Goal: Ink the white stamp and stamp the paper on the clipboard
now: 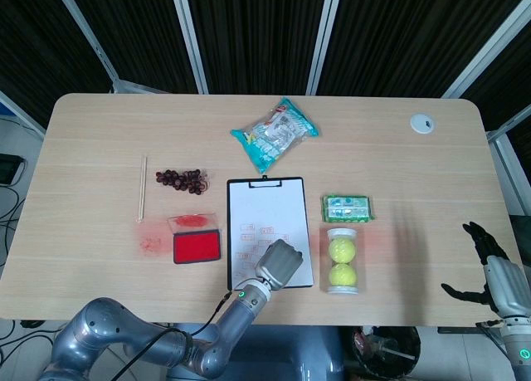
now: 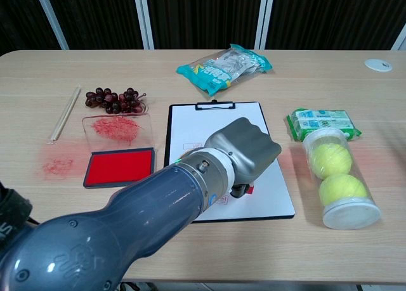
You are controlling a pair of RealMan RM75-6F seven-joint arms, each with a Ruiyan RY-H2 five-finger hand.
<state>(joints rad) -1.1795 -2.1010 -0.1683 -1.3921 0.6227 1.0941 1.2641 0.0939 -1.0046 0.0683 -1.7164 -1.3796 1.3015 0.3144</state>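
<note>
Chest view puts the left hand (image 2: 244, 153) right up close, fingers curled in a fist over the lower part of the paper (image 2: 216, 129) on the clipboard (image 2: 288, 208), and something dark and red peeks out just beneath it, touching the sheet; that looks like the white stamp (image 2: 241, 189), though the fist hides nearly all of it. From the head camera the same hand (image 1: 279, 262) sits low on the clipboard, with small red stamp marks (image 1: 257, 230) showing on the paper above it. Off at the near right edge, the right hand (image 1: 495, 271) hangs over the table with fingers spread, holding nothing. Just left of the clipboard lies the red ink pad (image 2: 120, 167) with its smeared clear lid (image 2: 117, 126) behind it. Right of the clipboard, a tube of tennis balls (image 2: 336, 177) and a green packet (image 2: 320, 122). Farther back come grapes (image 2: 114, 99), a wooden stick (image 2: 65, 113) and a snack bag (image 2: 223, 67).
</note>
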